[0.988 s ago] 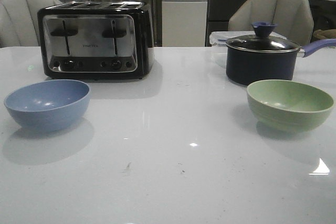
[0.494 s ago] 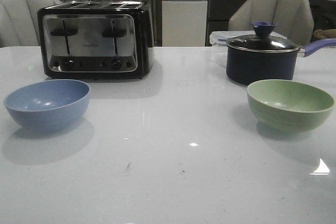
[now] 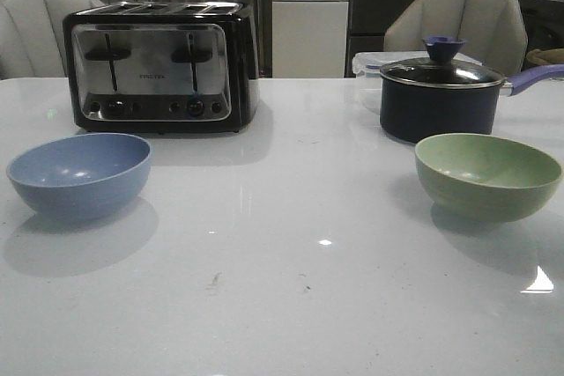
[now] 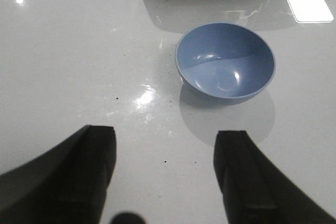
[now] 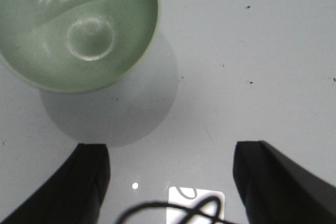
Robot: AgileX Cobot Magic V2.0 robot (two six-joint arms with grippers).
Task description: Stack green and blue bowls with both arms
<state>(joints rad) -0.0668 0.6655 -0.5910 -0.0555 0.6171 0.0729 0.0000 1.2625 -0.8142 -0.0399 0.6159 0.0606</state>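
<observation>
Chairs (image 3: pixel 458 19) stand behind glossy white table (image 3: pixel 291 305); left pincer (image 4: pixel 165 174) and right pincer (image 5: pixel 170 174) released.

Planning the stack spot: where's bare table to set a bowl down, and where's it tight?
Widest bare patch: the table centre and front, between the blue bowl and the green bowl. There is also an open lane at the back between the toaster and the saucepan. Tight: the green bowl sits close in front of the saucepan, and the blue bowl is not far from the toaster.
</observation>
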